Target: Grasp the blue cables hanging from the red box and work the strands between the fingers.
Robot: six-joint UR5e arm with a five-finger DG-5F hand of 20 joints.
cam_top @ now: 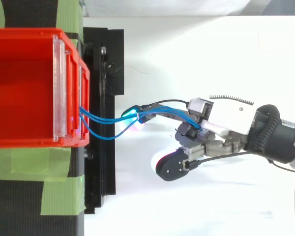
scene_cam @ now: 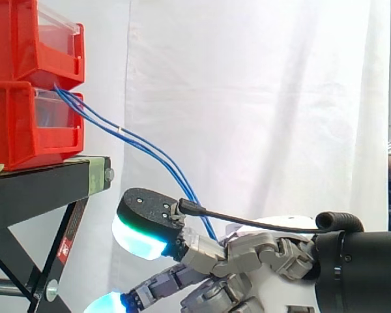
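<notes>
Top view: hand (cam_top: 231,117) curled round blue cables (cam_top: 108,118).

Bright, even light; faint shadows near the hand (cam_top: 230,116).

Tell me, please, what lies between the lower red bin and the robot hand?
The blue cables run there, slanting from the lower red bin down to the robot hand, as the side view shows.
</notes>
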